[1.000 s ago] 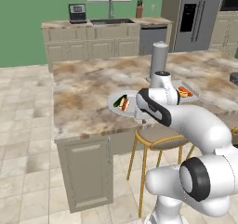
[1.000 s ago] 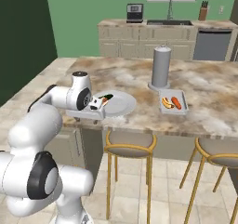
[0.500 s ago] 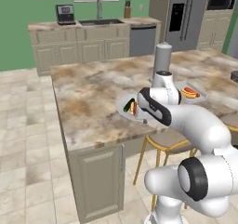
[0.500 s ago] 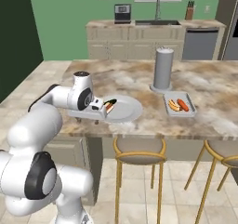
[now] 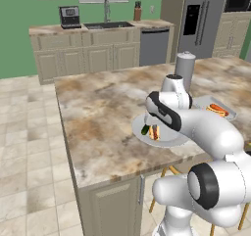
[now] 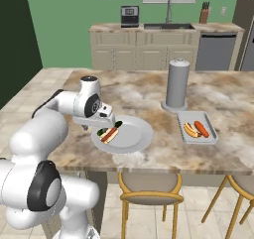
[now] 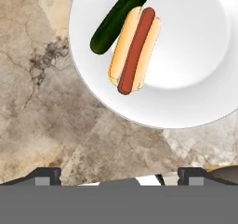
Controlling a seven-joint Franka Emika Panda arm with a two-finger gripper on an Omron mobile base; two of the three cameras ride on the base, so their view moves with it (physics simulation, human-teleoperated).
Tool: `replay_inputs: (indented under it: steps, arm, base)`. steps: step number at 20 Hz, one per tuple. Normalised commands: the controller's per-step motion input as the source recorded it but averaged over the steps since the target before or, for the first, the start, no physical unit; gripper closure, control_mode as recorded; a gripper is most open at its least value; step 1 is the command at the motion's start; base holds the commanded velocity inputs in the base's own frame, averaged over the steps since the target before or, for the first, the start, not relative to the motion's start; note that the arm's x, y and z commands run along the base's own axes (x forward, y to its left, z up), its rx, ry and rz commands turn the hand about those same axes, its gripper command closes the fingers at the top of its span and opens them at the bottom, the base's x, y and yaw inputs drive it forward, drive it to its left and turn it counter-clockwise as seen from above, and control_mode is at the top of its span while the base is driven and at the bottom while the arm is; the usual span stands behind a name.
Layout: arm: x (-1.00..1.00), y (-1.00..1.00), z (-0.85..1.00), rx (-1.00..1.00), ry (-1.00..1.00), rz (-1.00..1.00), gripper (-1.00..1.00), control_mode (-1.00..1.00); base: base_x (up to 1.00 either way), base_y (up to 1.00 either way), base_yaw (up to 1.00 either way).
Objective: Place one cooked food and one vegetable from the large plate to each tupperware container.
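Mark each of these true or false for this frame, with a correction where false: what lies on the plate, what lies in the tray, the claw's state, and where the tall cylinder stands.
1. A hot dog and a dark green cucumber lie side by side on the large plate. True.
2. The grey tray right of the plate is empty. False: it holds a hot dog and an orange-red carrot.
3. The claw is shut on the cucumber. False: it is open, above the plate's edge, holding nothing.
4. A tall grey cylinder stands upright on the counter beyond the tray. True.
5. The carrot lies on the plate. False: it is in the tray.
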Motion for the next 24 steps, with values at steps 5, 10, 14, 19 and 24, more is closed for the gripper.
replay_inputs:
  steps: [5, 10, 14, 19, 24]
  arm:
    - [0.0, 0.0, 0.0, 0.0, 0.0, 0.0, -1.0, 1.0]
    - [0.31, 0.0, -0.05, 0.0, 0.0, 0.0, -1.0, -1.0]
    - [0.68, -0.26, -0.67, 0.0, 0.03, 0.0, -1.0, -1.0]
    - [0.69, -0.2, -0.37, 0.29, 0.02, -0.09, -1.0, -1.0]
    - [0.19, 0.05, -0.01, 0.09, 0.02, -0.06, -1.0, -1.0]
  base:
    - [0.55, 0.06, -0.01]
    - [0.07, 0.0, 0.0]
    - [0.0, 0.0, 0.0]
    - [0.0, 0.0, 0.0]
    - [0.0, 0.0, 0.0]
